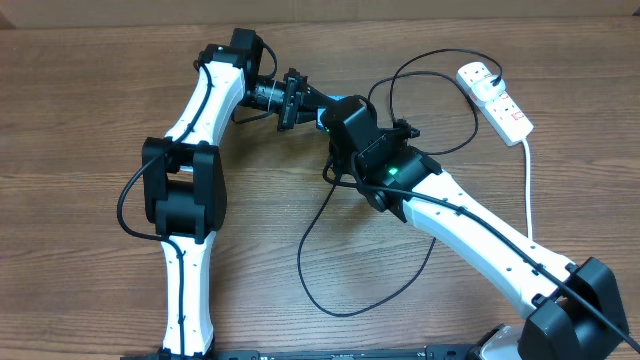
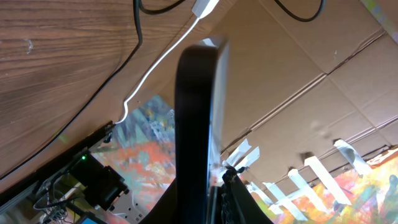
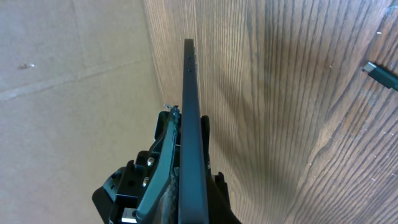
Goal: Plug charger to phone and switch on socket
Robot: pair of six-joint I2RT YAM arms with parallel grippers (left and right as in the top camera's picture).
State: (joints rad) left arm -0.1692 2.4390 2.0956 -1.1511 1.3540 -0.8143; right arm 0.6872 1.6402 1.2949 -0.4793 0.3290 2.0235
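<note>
Where the two claws met: the phone (image 3: 189, 93) stood on edge, thin side to both wrist cameras, held clear of the desk (image 1: 80, 130).
Right claw (image 3: 185, 134): almost shut beside the phone, not holding it, with the dark rim running out past the fingertips.
Left claw (image 1: 312, 104): pointed in from the opposite side, nose to nose with the right claw. The phone rose between its fingers in its own wrist view, and they held it.
Phone screen: a sliver of turquoise showed from above, right at the spot where the claws faced each other.
Charger (image 1: 320, 285): the thin black cable lay loose on the desk. One wide loop hung below the right claw and curved back under the right arm, and another arched beyond that claw towards the socket (image 1: 497, 100).
Connector tip (image 3: 379, 74): lay flat on the wood, apart from the right claw, at the right edge of its wrist view. It touched neither the phone nor a finger.
Socket: the white strip with a red mark on top lay well away from both claws, out beyond the right one.
Plug (image 1: 480, 73): sat on the strip's far end.
White cord (image 1: 528, 190): ran from the strip's near end alongside the right arm.
</note>
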